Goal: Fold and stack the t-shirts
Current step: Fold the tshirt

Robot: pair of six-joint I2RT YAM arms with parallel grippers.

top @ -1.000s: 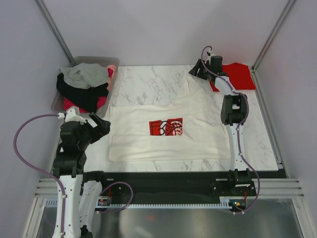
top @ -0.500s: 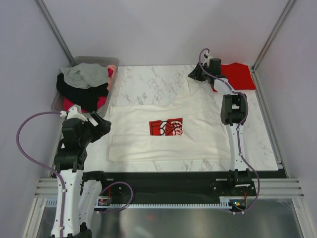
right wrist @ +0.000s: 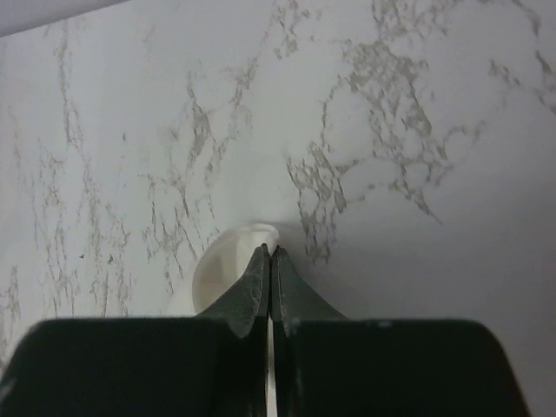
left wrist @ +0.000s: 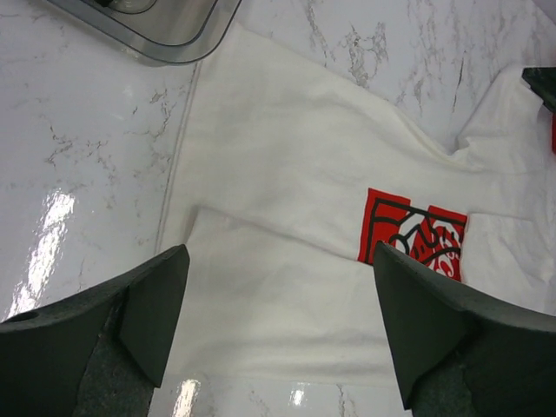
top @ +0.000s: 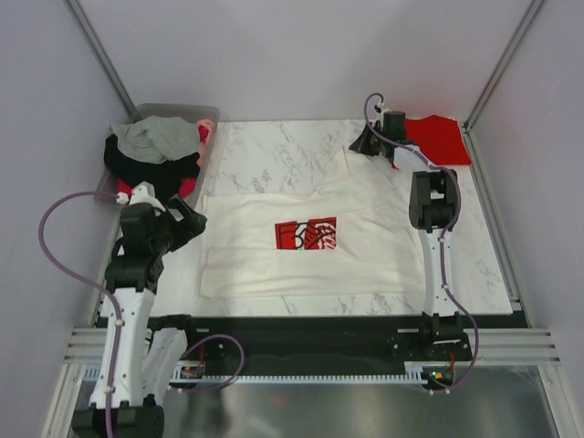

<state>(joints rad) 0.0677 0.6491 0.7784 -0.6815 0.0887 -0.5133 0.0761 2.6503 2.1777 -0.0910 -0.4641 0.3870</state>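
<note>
The right gripper (top: 367, 144) is holding the far right sleeve of the cream t-shirt (top: 301, 265) near the far right corner of the table (top: 274, 146). Its fingers (right wrist: 252, 291) are pressing together on a small fold of cream cloth. Over the last 1 second it has been drifting a little toward the near edge, so the sleeve is probably starting its fold inward over the body.

The left gripper (top: 187, 222) has been moving toward the far edge and is now hovering by the shirt's left edge, just near of the bin (top: 208, 111) in the far left corner. Its 2 fingers (left wrist: 152, 313) are standing wide apart, holding nothing.

The shirt is lying partly folded across the middle of the table with the red print (top: 307, 234) facing up. The red t-shirt (top: 443, 137) is sitting in the far right corner, just beyond the right gripper. Folding is already under way, and stacking is not yet happening.
</note>
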